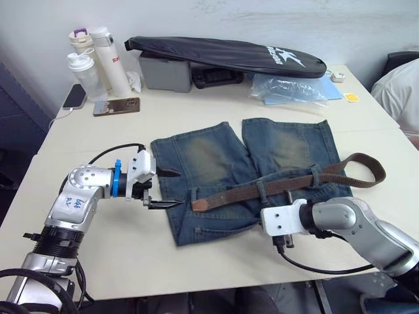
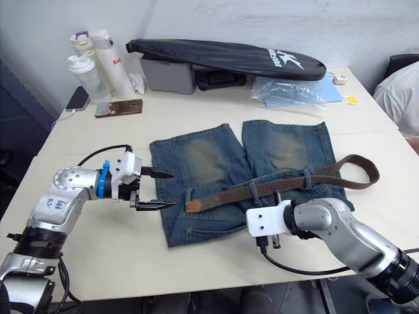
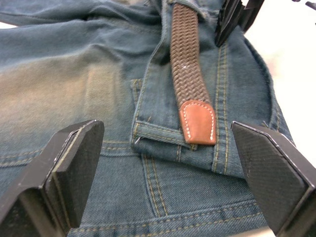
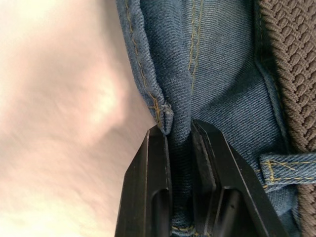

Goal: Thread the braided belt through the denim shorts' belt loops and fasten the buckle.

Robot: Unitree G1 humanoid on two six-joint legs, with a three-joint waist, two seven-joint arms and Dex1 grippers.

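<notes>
Denim shorts (image 1: 222, 176) limp; right gripper (image 4: 180, 148) fingers pinch waistband, left gripper (image 1: 167, 188) fingers apart beside braided belt (image 3: 190, 79) tip: grasp there.

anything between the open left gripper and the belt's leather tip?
Nothing visible. The left gripper is open, its fingers straddling the brown leather tip of the braided belt, which lies bare on the denim shorts. The right gripper pinches the waistband.

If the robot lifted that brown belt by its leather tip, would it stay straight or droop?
Probably droop: the braided belt already curves in a loose loop past the denim shorts, so it looks floppy. Its woven surface seems grippy rather than slippery. Being threaded under belt loops, it would likely drag the cloth along.
</notes>
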